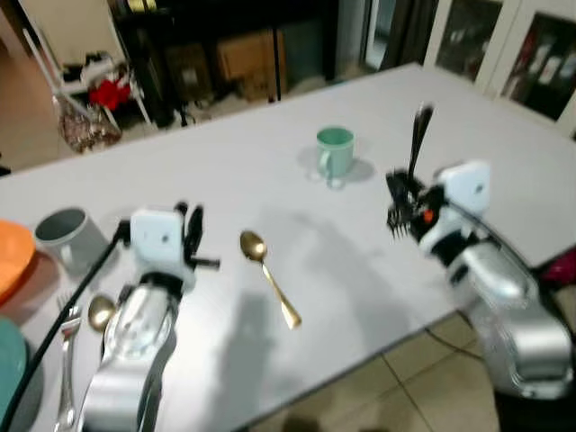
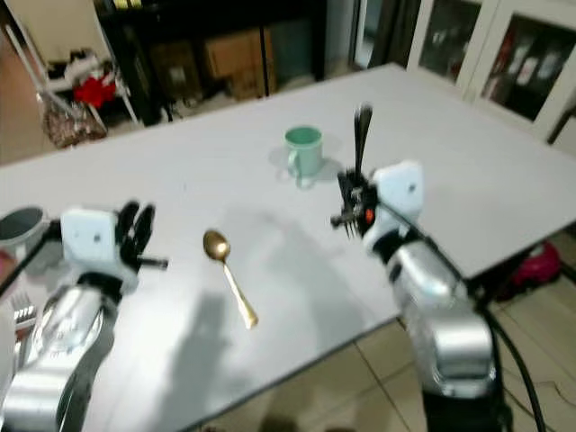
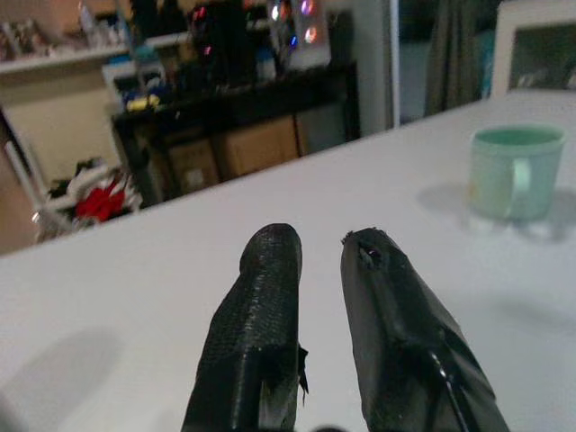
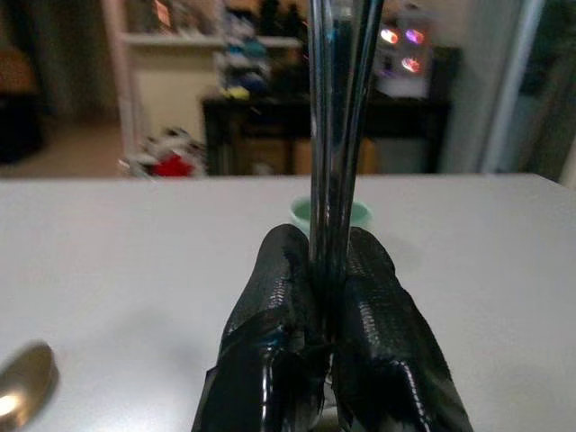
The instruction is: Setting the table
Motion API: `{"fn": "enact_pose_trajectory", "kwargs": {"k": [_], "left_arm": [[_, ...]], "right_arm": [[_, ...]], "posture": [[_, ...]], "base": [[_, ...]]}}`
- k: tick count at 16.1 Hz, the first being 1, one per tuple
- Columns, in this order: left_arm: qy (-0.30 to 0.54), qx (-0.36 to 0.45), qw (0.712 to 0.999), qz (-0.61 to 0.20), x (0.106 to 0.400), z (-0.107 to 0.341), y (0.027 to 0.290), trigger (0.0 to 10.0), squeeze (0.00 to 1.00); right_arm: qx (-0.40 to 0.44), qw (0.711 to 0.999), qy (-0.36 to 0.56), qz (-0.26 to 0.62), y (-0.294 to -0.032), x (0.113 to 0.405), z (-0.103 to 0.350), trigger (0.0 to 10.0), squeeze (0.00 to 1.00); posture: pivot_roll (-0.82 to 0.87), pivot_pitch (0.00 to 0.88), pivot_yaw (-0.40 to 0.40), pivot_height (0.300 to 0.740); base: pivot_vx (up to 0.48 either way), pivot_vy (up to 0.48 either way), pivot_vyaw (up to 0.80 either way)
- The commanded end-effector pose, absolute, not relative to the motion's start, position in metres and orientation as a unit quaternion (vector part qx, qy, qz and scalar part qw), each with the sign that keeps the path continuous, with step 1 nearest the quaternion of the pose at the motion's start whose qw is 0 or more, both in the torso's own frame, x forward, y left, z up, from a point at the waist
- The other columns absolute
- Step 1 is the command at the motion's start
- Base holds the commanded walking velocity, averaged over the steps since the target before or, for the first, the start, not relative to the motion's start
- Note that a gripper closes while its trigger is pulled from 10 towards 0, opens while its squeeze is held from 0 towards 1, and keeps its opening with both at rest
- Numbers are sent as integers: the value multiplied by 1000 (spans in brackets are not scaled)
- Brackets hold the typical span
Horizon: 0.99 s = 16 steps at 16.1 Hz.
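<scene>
Dark metal utensil (image 1: pixel 418 135), long and slim, most likely a fork though its working end is hidden: it is standing nearly upright in the right gripper (image 1: pixel 402 200), whose two black fingers (image 4: pixel 270 342) are pinching its lower part, the handle rising well above them. It is being held over the white table (image 1: pixel 225 162), just to the robot's right of the mint-green mug (image 1: pixel 336 150) and a little nearer the robot.

Gold spoon (image 1: pixel 268 276): it is lying flat on the table between the two arms, bowl pointing away from the robot and toward its left, handle running back toward the table's near edge and to its right. It is lying just to the right of the left gripper (image 1: pixel 193 236), well apart from the right one; the left arm is plainly the nearer. Judged from this, the held utensil's long axis would need tipping from upright to flat before it could be laid beside a place setting.

Left gripper: it is hovering well above the table, fingers (image 3: pixel 261 306) standing slightly apart with nothing between them.

Grey mug (image 1: pixel 67 236), orange bowl (image 1: pixel 13 256), teal dish (image 1: pixel 11 369), silver fork (image 1: pixel 67 360) and a second spoon (image 1: pixel 100 311): these are sitting grouped at the robot's far left.
</scene>
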<state>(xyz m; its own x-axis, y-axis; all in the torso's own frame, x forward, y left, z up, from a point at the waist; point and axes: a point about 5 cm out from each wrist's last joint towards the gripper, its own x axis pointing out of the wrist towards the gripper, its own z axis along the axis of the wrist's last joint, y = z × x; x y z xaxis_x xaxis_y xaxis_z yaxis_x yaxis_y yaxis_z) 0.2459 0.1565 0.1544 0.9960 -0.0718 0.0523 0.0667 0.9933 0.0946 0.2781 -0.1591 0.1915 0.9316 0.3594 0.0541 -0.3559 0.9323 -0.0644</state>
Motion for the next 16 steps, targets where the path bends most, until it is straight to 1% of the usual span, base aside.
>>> {"fn": "enact_pose_trajectory", "kwargs": {"k": [1,2,3,5,7,8,10,11,12,13,14,15,16], "left_arm": [[-32,43,998,-42,245,156,157,10000,0],[-31,30,998,-48,249,158,158,10000,0],[-38,23,997,-65,254,163,156,10000,1000],[-49,10,994,-95,262,170,152,10000,1000],[-54,-47,990,-125,276,181,146,10000,1000],[-55,-87,985,-142,284,189,142,10000,1000],[-41,-160,964,-210,298,206,128,10000,1000],[-46,-186,952,-239,300,215,123,10000,1000],[-64,-200,936,-283,303,228,118,10000,1000],[-93,-136,929,-332,301,241,113,10000,1000],[-104,-90,926,-353,300,245,110,10000,1000],[-104,-64,912,-390,296,249,107,10000,1000],[-91,-95,906,-402,296,251,106,10000,1000]], "right_arm": [[-11,979,-37,200,-160,279,196,10000,0],[-10,972,-45,231,-159,284,202,10000,0],[-24,963,-46,266,-158,288,205,10000,0],[-50,951,-55,301,-157,293,209,10000,0],[-88,934,-89,336,-154,300,214,10000,0],[-124,927,-108,337,-155,306,216,10000,0],[-174,913,-150,336,-155,317,219,10000,0],[-191,906,-156,343,-155,319,219,10000,0],[-230,889,-161,363,-153,321,216,10000,0],[-266,869,-149,389,-150,322,210,10000,0],[-291,859,-149,393,-149,324,208,10000,0],[-330,844,-155,392,-148,327,207,10000,0],[-344,838,-161,392,-148,328,207,10000,0]], "posture": [[-117,0,93,740],[-118,0,101,740],[-117,0,105,740],[-120,0,112,740],[-123,0,116,740],[-119,0,118,740],[-111,0,114,740],[-108,0,114,740],[-109,0,116,740],[-112,0,119,740],[-110,1,120,740],[-109,3,120,740],[-109,3,120,740]], "base": [[0,0,0],[0,0,0],[0,0,0],[0,0,0],[0,0,0],[0,0,0],[0,0,0],[0,0,0],[0,0,0],[0,0,0],[0,0,0],[0,0,0],[0,0,0]]}}
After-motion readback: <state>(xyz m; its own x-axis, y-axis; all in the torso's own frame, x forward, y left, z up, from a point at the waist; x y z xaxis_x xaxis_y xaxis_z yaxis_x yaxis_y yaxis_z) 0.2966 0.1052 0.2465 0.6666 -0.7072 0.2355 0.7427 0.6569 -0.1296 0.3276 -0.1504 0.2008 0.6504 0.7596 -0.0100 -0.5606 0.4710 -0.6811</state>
